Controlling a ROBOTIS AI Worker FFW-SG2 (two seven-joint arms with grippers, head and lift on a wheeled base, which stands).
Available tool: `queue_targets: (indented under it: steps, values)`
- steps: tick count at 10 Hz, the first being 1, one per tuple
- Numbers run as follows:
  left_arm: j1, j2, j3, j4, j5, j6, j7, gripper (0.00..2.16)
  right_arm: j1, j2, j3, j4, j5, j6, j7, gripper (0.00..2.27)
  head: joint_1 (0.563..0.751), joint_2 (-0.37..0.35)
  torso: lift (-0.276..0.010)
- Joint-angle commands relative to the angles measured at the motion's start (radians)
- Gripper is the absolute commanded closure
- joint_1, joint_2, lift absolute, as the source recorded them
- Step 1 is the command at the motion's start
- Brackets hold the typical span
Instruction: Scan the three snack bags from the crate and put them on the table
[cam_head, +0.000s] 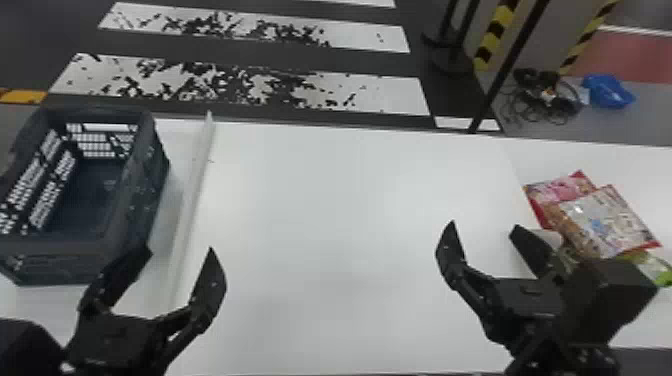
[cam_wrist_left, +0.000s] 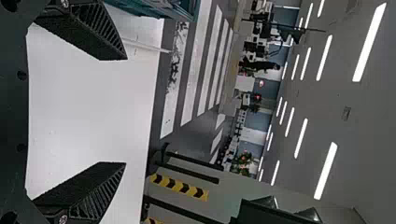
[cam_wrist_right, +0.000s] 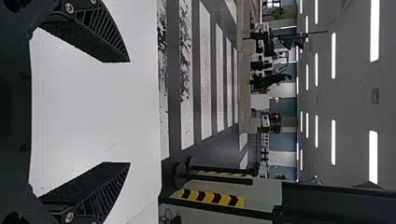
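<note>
The dark crate stands at the left end of the white table, with its top open; inside, the bare bottom and the slotted walls can be seen. Just beside it, a thin white strip runs along the table from far to near. The three snack bags are outside the crate, together at the right end of the table: the red and pink bag lies partly under the whitish printed bag, and the green bag shows at their near side. The left tool is near the crate, and one of its fingers covers a small part of the crate's near corner. The right tool is near the bags, and its body hides part of them. Both tools have their fingers wide apart, with nothing between. Beyond the table, a black post rises from the floor, near tangled cables and a blue object.
</note>
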Motion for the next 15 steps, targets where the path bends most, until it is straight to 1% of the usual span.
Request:
queue_targets:
  steps: [1,3,5,6,7,8,15]
  values:
    - [-0.001,-0.001,0.001,0.001,0.0,0.001,0.0,0.06,-0.002,-0.006,0.002,0.002,0.0,-0.004,0.0,0.1,0.695,-0.119,-0.094]
    - [-0.003,-0.001,0.001,-0.001,-0.003,0.007,-0.009,0.06,-0.003,-0.009,0.009,0.002,0.0,-0.004,0.0,0.1,0.695,-0.117,-0.094]
    - [-0.005,-0.001,0.001,-0.004,-0.005,0.022,-0.009,0.06,-0.003,-0.009,0.014,0.001,0.003,-0.004,0.001,0.1,0.695,-0.115,-0.094]
    - [-0.009,-0.001,0.002,-0.005,-0.005,0.041,-0.009,0.06,-0.003,-0.012,0.014,0.001,0.003,-0.004,0.001,0.1,0.695,-0.113,-0.094]
    - [-0.017,-0.001,0.002,-0.015,-0.005,0.099,-0.009,0.06,-0.003,-0.017,0.014,0.001,0.003,-0.004,0.001,0.1,0.695,-0.112,-0.094]
    - [-0.02,-0.001,-0.001,-0.021,-0.003,0.123,-0.005,0.06,-0.003,-0.022,0.012,-0.001,0.003,-0.004,0.001,0.1,0.695,-0.114,-0.094]
    - [-0.02,-0.003,-0.007,-0.028,-0.008,0.117,0.014,0.06,-0.003,-0.028,0.015,-0.002,0.002,-0.001,0.001,0.1,0.695,-0.115,-0.094]
